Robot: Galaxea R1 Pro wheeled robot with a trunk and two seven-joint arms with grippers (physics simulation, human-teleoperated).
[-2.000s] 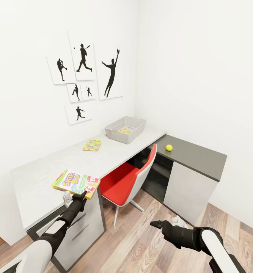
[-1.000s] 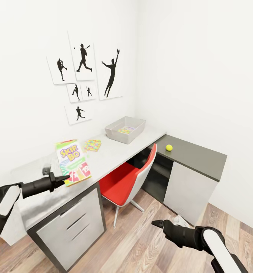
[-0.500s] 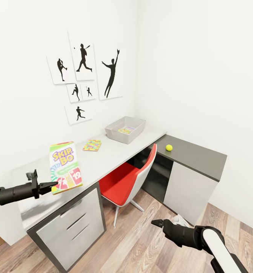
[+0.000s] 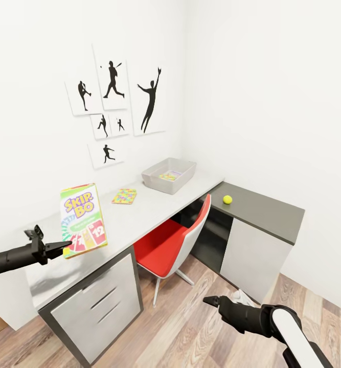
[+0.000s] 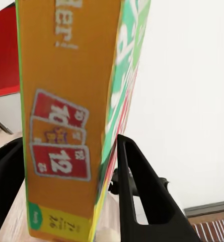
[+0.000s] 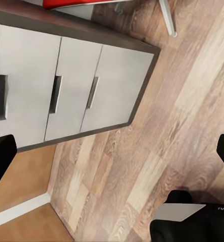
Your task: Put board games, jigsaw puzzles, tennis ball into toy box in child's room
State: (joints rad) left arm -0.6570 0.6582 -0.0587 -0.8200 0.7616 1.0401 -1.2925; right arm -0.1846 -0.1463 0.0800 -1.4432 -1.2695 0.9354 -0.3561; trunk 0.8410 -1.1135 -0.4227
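My left gripper (image 4: 63, 248) is shut on the lower edge of the Skip-Bo board game (image 4: 83, 220). It holds the box upright in the air over the near left end of the table (image 4: 139, 214). In the left wrist view the fingers (image 5: 142, 191) clamp the box (image 5: 66, 126). One jigsaw puzzle (image 4: 124, 196) lies flat on the table. Another (image 4: 168, 176) lies inside the grey toy box (image 4: 183, 180) at the far end. The tennis ball (image 4: 227, 199) rests on the dark lower section. My right gripper (image 4: 211, 300) hangs open low over the floor. The bed is out of view.
A red chair (image 4: 175, 240) is pushed under the desk between the drawer unit (image 4: 96, 306) and the corner cabinet (image 4: 252, 255). The drawer unit (image 6: 66, 91) also shows in the right wrist view. White walls close the corner, with black sports silhouettes (image 4: 114, 102). Wood floor lies near my right arm.
My left arm has lifted the Skip-Bo box off the table's front edge, swung it left and tipped it upright. The right arm has barely moved.
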